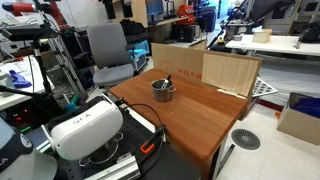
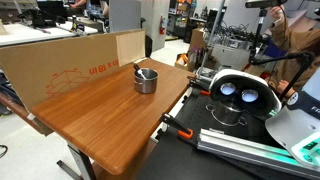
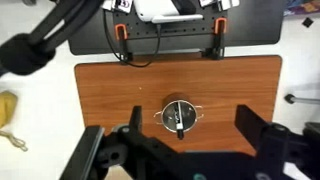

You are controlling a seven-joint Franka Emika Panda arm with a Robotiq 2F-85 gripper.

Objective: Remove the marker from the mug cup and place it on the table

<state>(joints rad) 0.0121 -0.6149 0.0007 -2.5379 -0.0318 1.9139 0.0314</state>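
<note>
Reddish-brown table (image 3: 110,90) bearing mug cup (image 3: 181,117), marker (image 3: 178,118) leaning inside it; gripper (image 3: 180,150) well above, jaws spread wide and empty; hazard: a jaw clipping the rim on descent could tip the mug cup.

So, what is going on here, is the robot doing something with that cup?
Nothing is being held at this moment. In the wrist view the gripper hangs high over the table, open and empty. The mug stands on the table in both exterior views, and the marker is inside it, with one end sticking out over the rim. The marker has not yet been taken out.
</note>
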